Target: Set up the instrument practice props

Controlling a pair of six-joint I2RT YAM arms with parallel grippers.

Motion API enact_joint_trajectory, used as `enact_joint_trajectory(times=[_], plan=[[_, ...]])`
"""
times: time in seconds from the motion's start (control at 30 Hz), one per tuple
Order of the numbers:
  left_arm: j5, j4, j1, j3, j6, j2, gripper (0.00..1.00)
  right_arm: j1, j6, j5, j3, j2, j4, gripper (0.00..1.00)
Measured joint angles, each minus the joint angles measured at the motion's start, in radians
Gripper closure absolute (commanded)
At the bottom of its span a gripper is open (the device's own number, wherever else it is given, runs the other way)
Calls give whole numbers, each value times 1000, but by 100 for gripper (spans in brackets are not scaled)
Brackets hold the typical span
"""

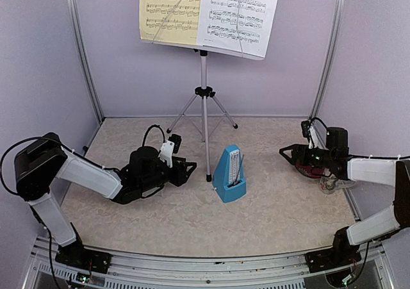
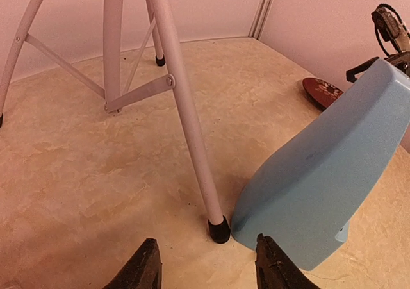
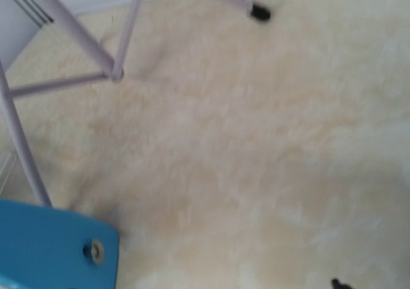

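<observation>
Overhead, the left arm lay low at the left of the frame. Its end effector (image 1: pixel 188 171) was down near the table (image 1: pixel 269 218) and aimed right, toward the stand (image 1: pixel 204 109) and the metronome (image 1: pixel 229 173). The left wrist view showed both fingers (image 2: pixel 144 273) at the bottom edge, moderately apart with nothing between them. Just past the gap sat the black foot of one stand leg, close beside the metronome's base; I could not tell whether they touched.

At centre, toward the back of the table, the stand stood upright on three spread legs, with its desk (image 1: pixel 192 44) at the top of the frame. On the desk the yellow sheet (image 1: pixel 170 10) lay on the left and the white sheet (image 1: pixel 240 10) on the right, side by side, each crossed by a thin wire arm. The metronome stood upright in mid-frame, just right of the stand's front foot.

At the right, the right end effector (image 1: pixel 289 154) pointed left with its jaws wide and gripping nothing. It was held well above a red disc (image 1: pixel 312 169). A mug (image 1: pixel 332 185) sat just lower right of the disc, partly under the arm. The right wrist view was blurred: stand legs at upper left, the blue metronome at lower left, and one dark fingertip (image 3: pixel 336 283) at the bottom edge.
</observation>
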Motion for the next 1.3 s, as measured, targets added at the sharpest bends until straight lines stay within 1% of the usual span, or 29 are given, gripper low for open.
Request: enact_joint_trajectory(times=[0.1,0.3,0.43,0.53,0.73,0.87,0.93,1.03,1.3], plan=[[11,6,-3,0,-6,14,51,20,3,-5,-19,23,8,20],[22,15,-11,0,-19,45,53,100,8,-9,-62,76,69,31],[26,27,-34,0,-31,53,57,135,38,-6,-146,92,144,36],[27,51,-61,-8,-46,69,61,155,64,-4,-203,110,196,44],[29,121,-89,-58,-95,107,72,218,98,8,-213,197,316,68],[31,180,-95,-77,-138,145,78,259,118,15,-216,266,399,87],[31,202,-101,-80,-151,159,80,278,126,22,-222,293,437,92],[31,239,-111,-82,-168,178,81,307,142,34,-233,339,502,97],[23,287,-121,-82,-188,208,82,363,168,54,-237,454,640,99]])
